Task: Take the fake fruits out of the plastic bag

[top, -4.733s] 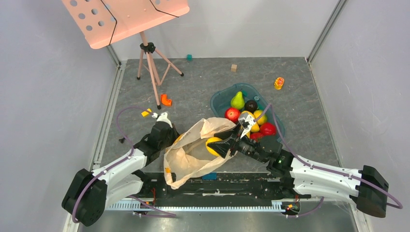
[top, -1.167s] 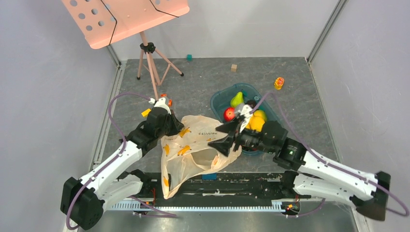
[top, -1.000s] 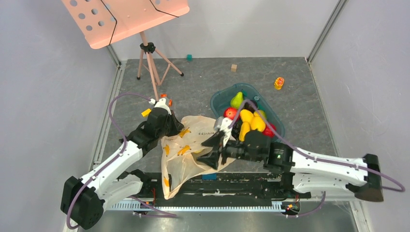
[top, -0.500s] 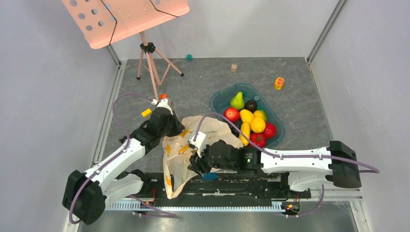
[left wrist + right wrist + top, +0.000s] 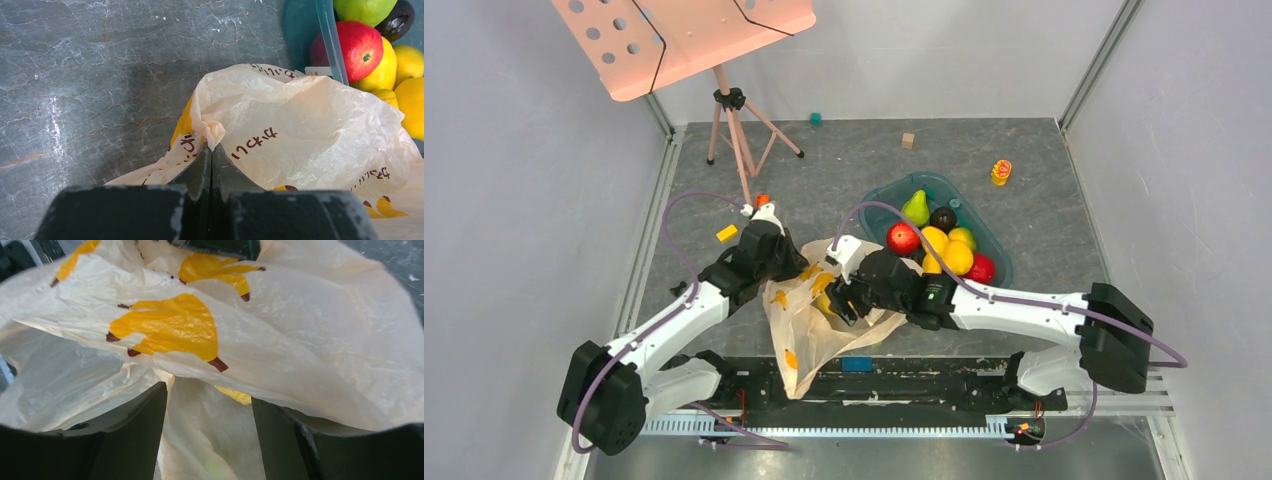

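Note:
The cream plastic bag (image 5: 809,325) with banana prints lies crumpled near the table's front edge. My left gripper (image 5: 776,262) is shut on a fold at the bag's far left edge (image 5: 211,144) and holds it up. My right gripper (image 5: 840,300) is open at the bag's mouth, with bag film (image 5: 310,355) in front of its bare fingers (image 5: 131,425). A yellow textured piece (image 5: 235,396) shows deep between the folds. The teal tray (image 5: 876,203) holds a green pear (image 5: 915,208), red apple (image 5: 903,238), yellow lemon (image 5: 957,257), banana piece (image 5: 934,240) and dark plum (image 5: 943,218).
A pink music stand (image 5: 736,140) stands at the back left. Small blocks lie around: teal (image 5: 815,118), wooden (image 5: 908,140), orange (image 5: 727,233), and a yellow-orange toy (image 5: 1001,172). Grey walls close in both sides. In the left wrist view the apple (image 5: 361,47) lies just beyond the bag (image 5: 300,130).
My right arm lowered and turned its open gripper at the bag's mouth. My left gripper kept hold of the bag, which has bunched up.

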